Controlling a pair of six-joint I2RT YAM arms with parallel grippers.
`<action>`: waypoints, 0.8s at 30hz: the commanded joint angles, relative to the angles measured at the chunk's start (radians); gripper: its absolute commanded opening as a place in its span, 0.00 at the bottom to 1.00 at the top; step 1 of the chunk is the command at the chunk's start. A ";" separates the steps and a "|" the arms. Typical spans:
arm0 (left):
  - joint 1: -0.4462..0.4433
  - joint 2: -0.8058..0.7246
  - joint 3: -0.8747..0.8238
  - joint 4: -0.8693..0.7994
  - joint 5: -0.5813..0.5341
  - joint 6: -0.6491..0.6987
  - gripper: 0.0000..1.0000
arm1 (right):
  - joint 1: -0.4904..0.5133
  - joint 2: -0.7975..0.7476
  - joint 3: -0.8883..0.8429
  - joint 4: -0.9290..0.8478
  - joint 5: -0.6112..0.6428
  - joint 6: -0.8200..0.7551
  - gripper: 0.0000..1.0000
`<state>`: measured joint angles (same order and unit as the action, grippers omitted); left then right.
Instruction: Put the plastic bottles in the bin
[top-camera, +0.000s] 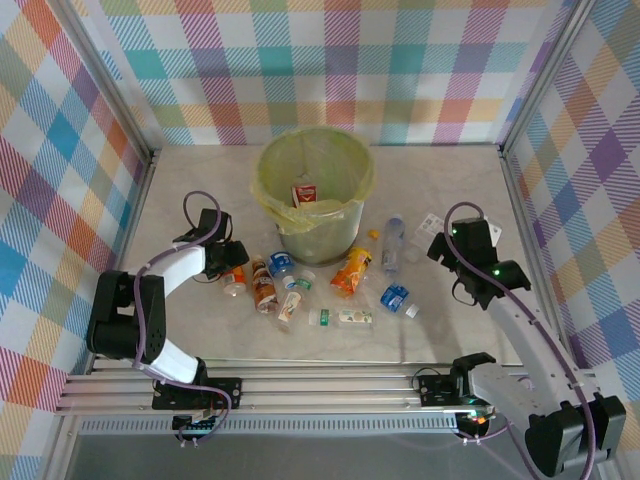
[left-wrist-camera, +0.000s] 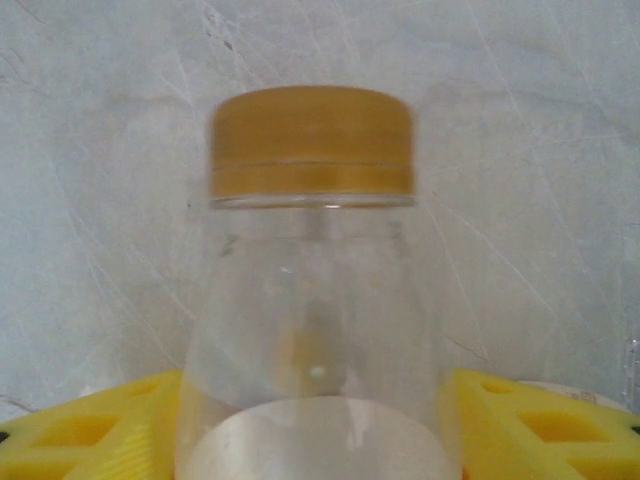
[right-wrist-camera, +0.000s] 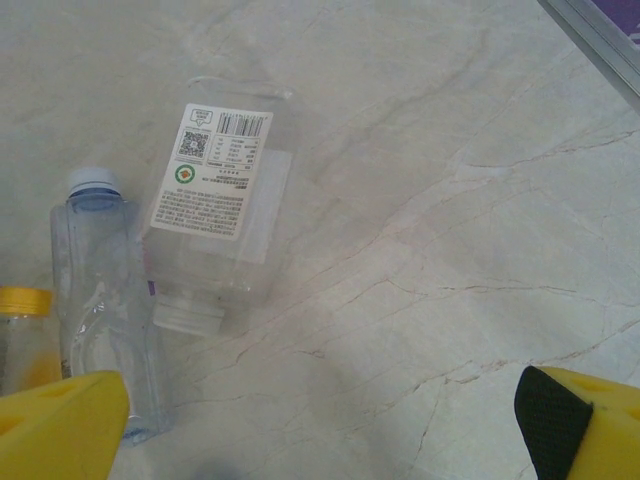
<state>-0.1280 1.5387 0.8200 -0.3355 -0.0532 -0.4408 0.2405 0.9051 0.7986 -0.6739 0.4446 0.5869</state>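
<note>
Clear orange-capped bottle (left-wrist-camera: 315, 290) sits between the jaws of my left pincer (left-wrist-camera: 318, 430), on the worktop (left-wrist-camera: 100, 150) left of the bin (top-camera: 318, 235); I cannot tell whether it is gripped. My right pincer (right-wrist-camera: 320, 420) stands open, empty. Step in hand: grasping. Next requirement: secure hold, lift clear, carry over the bin rim.

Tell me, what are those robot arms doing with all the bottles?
They are putting bottles into the bin. The left gripper has a clear bottle with a yellow cap between its fingers, though I can't tell if it is squeezing it. The right gripper hovers open near a labelled bottle. Many more bottles lie on the table.
</note>
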 joint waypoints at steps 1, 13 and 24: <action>0.011 0.010 0.004 0.012 -0.020 -0.007 0.62 | -0.006 -0.031 -0.021 0.033 -0.004 -0.012 1.00; 0.011 -0.060 -0.007 -0.002 -0.036 -0.014 0.46 | -0.008 -0.075 -0.043 0.046 -0.010 -0.001 1.00; 0.009 -0.351 0.061 -0.121 -0.079 0.000 0.43 | -0.007 -0.079 -0.047 0.050 -0.006 0.019 1.00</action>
<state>-0.1280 1.2545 0.8330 -0.4065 -0.1062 -0.4511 0.2386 0.8402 0.7589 -0.6437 0.4366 0.5915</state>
